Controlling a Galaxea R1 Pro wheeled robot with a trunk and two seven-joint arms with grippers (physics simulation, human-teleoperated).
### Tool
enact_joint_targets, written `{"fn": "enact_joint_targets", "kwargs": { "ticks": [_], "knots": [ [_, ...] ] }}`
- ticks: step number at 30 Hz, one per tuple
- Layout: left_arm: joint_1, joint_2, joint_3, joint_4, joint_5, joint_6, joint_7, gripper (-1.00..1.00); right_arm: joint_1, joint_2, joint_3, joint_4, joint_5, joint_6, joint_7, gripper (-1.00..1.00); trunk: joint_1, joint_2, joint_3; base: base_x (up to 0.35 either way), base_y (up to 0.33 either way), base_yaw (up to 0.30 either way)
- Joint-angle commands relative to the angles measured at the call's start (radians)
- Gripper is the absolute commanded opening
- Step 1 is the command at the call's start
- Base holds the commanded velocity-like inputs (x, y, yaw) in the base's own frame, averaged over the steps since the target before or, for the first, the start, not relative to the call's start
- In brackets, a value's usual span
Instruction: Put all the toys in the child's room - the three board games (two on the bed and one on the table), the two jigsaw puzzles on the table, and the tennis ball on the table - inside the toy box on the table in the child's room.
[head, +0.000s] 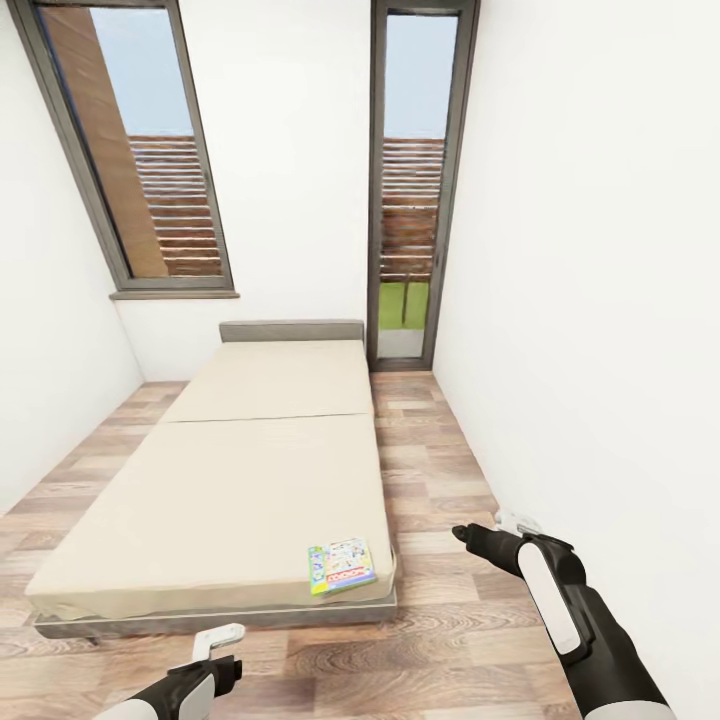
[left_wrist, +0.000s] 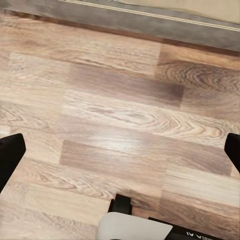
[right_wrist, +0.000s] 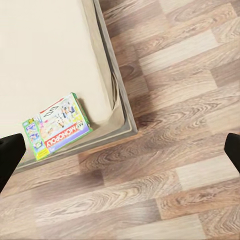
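Head view shows a flat green and white board game box lying on the beige mattress of the low bed, at its near right corner. Both grippers, left and right, are wide open and hold nothing above the wooden floor.

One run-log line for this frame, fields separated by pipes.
phase: facing bed | beige bed with dark grey frame | green-and-white board game box at mattress near corner | left claw open | right claw open, empty

One board game, one bed, two windows.
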Motion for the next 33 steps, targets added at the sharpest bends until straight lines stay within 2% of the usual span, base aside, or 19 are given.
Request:
{"fn": "enact_joint_targets", "kwargs": {
  "ticks": [1,13,16,18,19,21,22,24,28,33],
  "knots": [
    [0.0,0.0,0.002,-0.002,0.005,0.005,0.002,1.0,-0.001,0.0,0.0,-0.002,-0.011,0.004,-0.008,1.0,0.001,-0.002,-0.002,0.0,0.05,0.0],
    [0.0,0.0,0.003,-0.002,0.005,0.006,0.002,1.0,-0.001,-0.001,-0.011,0.007,-0.016,0.007,-0.006,1.0,0.001,-0.002,-0.002,-0.008,0.025,0.0],
    [-0.001,0.0,0.003,-0.002,0.005,0.006,0.001,1.0,-0.001,-0.003,-0.038,0.009,-0.032,0.008,-0.004,1.0,0.001,-0.002,-0.002,-0.068,0.144,0.0],
    [-0.001,0.0,0.003,-0.002,0.005,0.006,0.001,1.0,-0.001,-0.005,-0.082,0.012,-0.068,0.008,-0.002,1.0,0.001,-0.002,-0.002,-0.043,0.095,0.0],
    [-0.001,0.0,0.003,-0.002,0.005,0.006,0.0,1.0,-0.001,-0.009,-0.12,0.02,-0.102,0.009,0.001,1.0,0.001,-0.002,-0.002,-0.024,0.054,0.0],
    [-0.001,0.0,0.003,-0.002,0.005,0.007,0.0,1.0,-0.001,-0.012,-0.156,0.04,-0.141,0.01,0.008,1.0,0.001,-0.002,-0.002,-0.017,0.054,0.0],
    [-0.001,0.0,0.003,-0.002,0.006,0.008,0.0,1.0,-0.001,-0.015,-0.189,0.07,-0.18,0.011,0.017,1.0,0.001,-0.002,-0.002,-0.018,0.106,0.0],
    [0.0,0.0,0.003,-0.002,0.006,0.009,0.0,1.0,-0.001,-0.02,-0.23,0.132,-0.231,0.012,0.037,1.0,0.001,-0.002,-0.002,-0.049,0.155,0.0],
    [0.001,0.0,0.003,-0.002,0.007,0.009,0.0,1.0,-0.001,-0.034,-0.261,0.223,-0.271,0.009,0.061,1.0,0.001,-0.002,-0.002,-0.104,0.213,0.0],
    [0.001,0.001,0.003,-0.002,0.007,0.009,0.0,1.0,0.0,-0.058,-0.273,0.272,-0.293,0.005,0.072,1.0,0.001,-0.002,-0.002,-0.174,0.213,0.0]
  ]
}}
